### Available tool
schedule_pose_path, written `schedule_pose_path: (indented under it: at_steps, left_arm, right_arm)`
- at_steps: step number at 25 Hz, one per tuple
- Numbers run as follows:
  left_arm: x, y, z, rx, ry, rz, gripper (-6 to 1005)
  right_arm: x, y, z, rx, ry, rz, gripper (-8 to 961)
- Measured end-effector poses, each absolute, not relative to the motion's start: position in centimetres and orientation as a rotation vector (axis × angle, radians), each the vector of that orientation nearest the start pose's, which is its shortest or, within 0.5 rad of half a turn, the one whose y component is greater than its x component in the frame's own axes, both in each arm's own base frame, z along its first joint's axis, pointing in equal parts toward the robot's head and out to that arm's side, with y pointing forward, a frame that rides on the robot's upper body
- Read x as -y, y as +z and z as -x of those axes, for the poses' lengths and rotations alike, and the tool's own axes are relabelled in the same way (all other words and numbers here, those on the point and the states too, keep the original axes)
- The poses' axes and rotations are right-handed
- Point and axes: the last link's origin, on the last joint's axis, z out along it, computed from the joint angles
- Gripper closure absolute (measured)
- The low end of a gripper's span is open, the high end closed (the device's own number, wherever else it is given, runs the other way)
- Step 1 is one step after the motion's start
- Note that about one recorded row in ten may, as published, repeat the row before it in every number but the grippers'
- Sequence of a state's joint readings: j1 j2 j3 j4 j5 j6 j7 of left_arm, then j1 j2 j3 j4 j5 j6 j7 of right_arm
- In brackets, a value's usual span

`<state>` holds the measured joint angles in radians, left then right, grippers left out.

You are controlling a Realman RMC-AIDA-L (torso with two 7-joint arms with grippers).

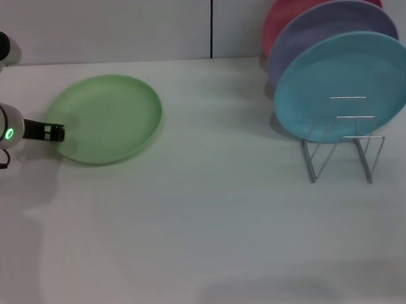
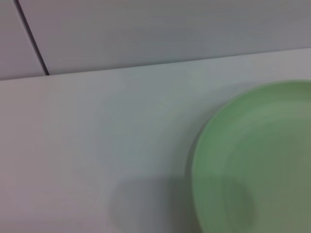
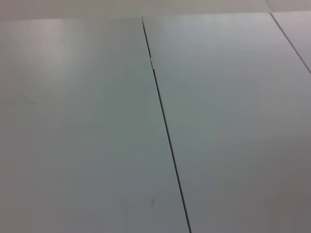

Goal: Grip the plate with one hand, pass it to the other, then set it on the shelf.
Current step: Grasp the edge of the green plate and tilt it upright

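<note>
While at the left rim of the plate (image 1: 105,119), flat on the bench (image 1: 206,232) in the upper left of frame, left gripper (image 1: 54,133) looks narrow, possibly pinching the rim already; can't tell for sure. Should seat deep, lift level. Open bench toward centre; shelf (image 1: 343,150) right, turquoise plate (image 1: 344,87) frontmost.

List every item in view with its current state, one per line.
Green plate: lying flat on the table, not lifted.
Left gripper: at the green plate's near-left rim.
Wire rack: upright on the table, front slots free.
Turquoise plate: standing on edge in the rack, frontmost.
Lavender plate: standing on edge behind the turquoise one.
Red plate: standing on edge, rearmost.
Right gripper: not in view.
</note>
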<state>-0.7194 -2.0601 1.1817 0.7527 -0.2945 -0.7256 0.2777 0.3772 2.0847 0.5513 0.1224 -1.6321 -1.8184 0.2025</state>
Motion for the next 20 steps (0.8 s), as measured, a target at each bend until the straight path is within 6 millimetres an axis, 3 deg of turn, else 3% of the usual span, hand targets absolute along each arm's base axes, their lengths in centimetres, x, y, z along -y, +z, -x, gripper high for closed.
schedule_pose_path:
  at_steps: [3,20]
  left_arm:
    - [-44.26,0.96,27.77,1.173,0.162,1.886,701]
    - [-44.08,0.99,27.79,1.174,0.18,1.904,721]
  right_arm:
    - [-27.09,7.13,-31.9,-0.222,1.037,1.025,225]
    - [-27.0,7.06,-31.69,-0.214,1.049,1.029,226]
